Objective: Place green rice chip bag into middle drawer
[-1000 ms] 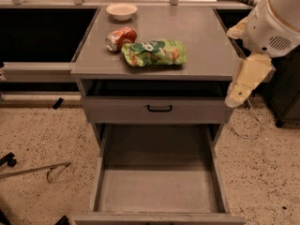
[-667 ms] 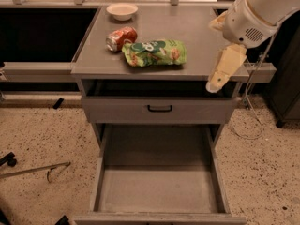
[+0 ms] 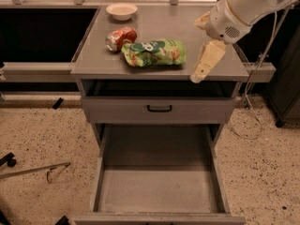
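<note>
The green rice chip bag [image 3: 154, 53] lies flat on the grey cabinet top [image 3: 211, 29], near its middle, long side left to right. The middle drawer [image 3: 157, 191] is pulled out below, a wide grey tray with a bare floor. My gripper [image 3: 205, 63] hangs from the white arm [image 3: 243, 6] over the right part of the cabinet top. It points down and left, to the right of the bag and apart from it, holding nothing.
A red-orange soda can [image 3: 121, 37] lies on its side touching the bag's left end. A white bowl [image 3: 121, 11] stands at the back. A shut drawer front with a black handle [image 3: 159, 108] sits above the open drawer. A cable [image 3: 251, 111] trails on the floor at right.
My arm and gripper have moved left, from beside the cabinet's right edge to over its top, closer to the bag. The bag, can and drawer have not moved.
</note>
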`<move>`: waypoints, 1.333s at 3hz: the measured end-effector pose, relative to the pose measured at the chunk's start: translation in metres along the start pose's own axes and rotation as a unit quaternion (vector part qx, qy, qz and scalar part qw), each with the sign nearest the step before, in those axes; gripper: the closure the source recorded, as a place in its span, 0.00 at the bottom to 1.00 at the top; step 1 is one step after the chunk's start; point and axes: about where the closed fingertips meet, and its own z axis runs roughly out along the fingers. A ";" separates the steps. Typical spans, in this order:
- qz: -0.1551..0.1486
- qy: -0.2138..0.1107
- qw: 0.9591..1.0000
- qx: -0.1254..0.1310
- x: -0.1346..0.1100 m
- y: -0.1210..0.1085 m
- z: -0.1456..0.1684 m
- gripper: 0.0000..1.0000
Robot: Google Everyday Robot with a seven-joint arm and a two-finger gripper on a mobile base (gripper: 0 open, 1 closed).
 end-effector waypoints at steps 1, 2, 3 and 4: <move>-0.007 -0.005 1.000 -0.004 -0.001 -0.003 0.008 0.00; -0.019 -0.030 0.999 -0.015 -0.008 -0.022 0.040 0.00; -0.030 -0.051 0.998 -0.022 -0.015 -0.051 0.080 0.00; -0.030 -0.068 0.997 -0.026 -0.015 -0.073 0.113 0.00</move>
